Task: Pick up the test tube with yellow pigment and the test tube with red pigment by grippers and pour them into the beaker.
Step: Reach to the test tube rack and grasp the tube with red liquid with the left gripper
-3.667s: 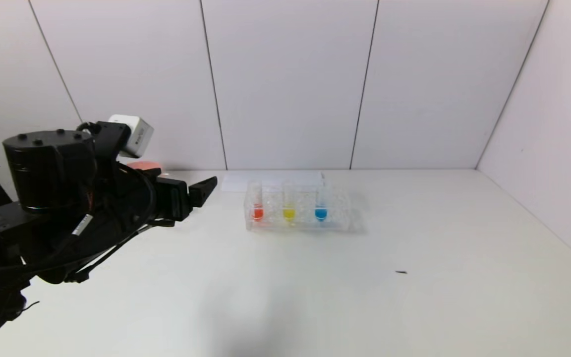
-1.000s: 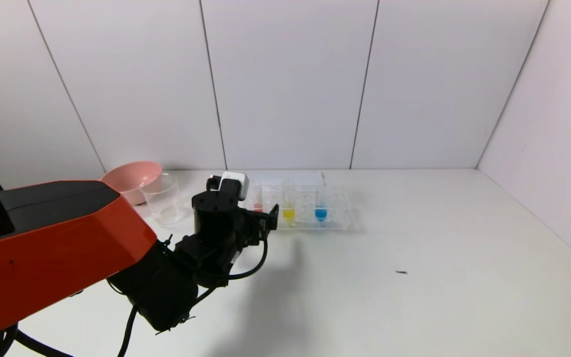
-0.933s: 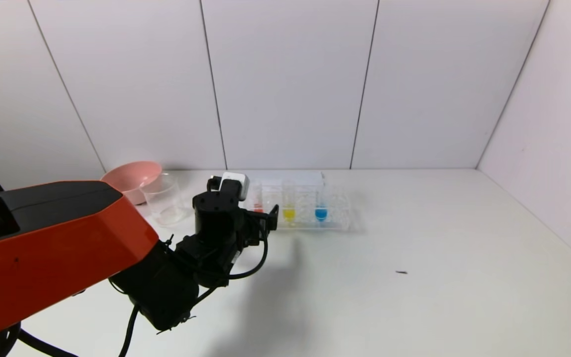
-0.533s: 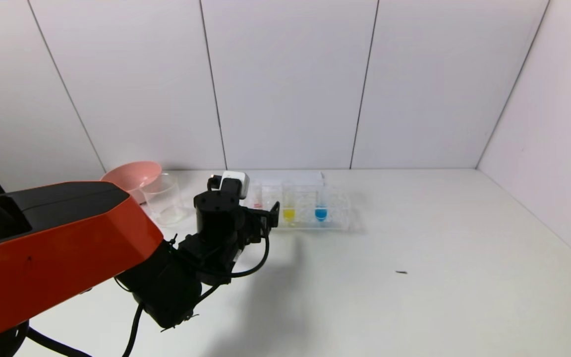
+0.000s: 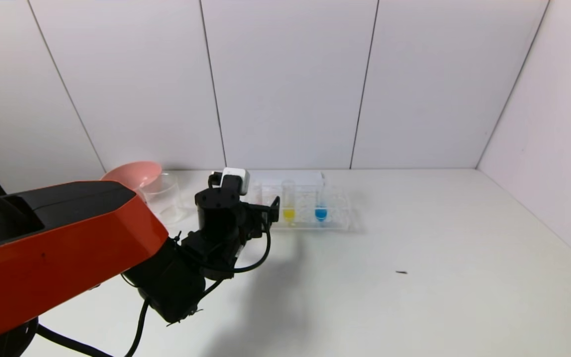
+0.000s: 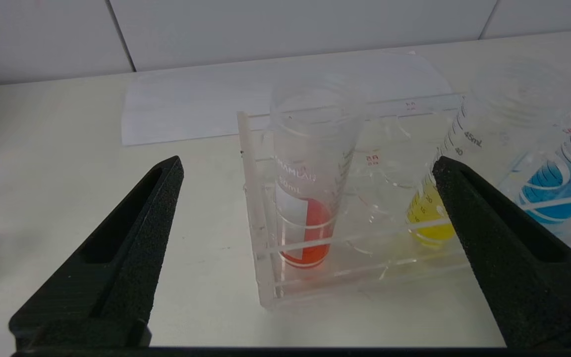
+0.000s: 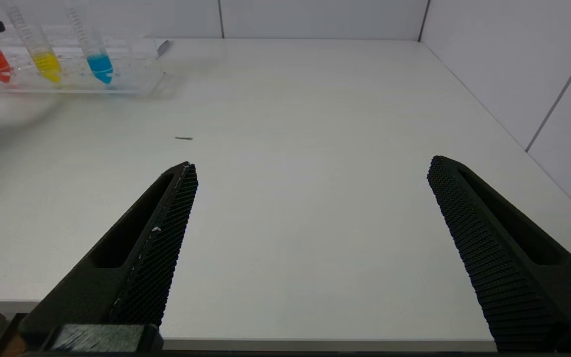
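Advancing since before, left hand [image 6: 305, 183] gapes wide around red tube [image 6: 308, 198], untouched.

Clear glossy plastic is seen in the tube rack [image 6: 265, 238] and in the test tube with red pigment [image 6: 310, 173], on which black graduations are printed. The left claw [image 6: 305, 168] fingers [image 6: 132, 248] are faced with rough, matt black pads. The desk [image 7: 285, 148] is smooth, matt white. The pink bowl [image 5: 132, 173] looks smooth.
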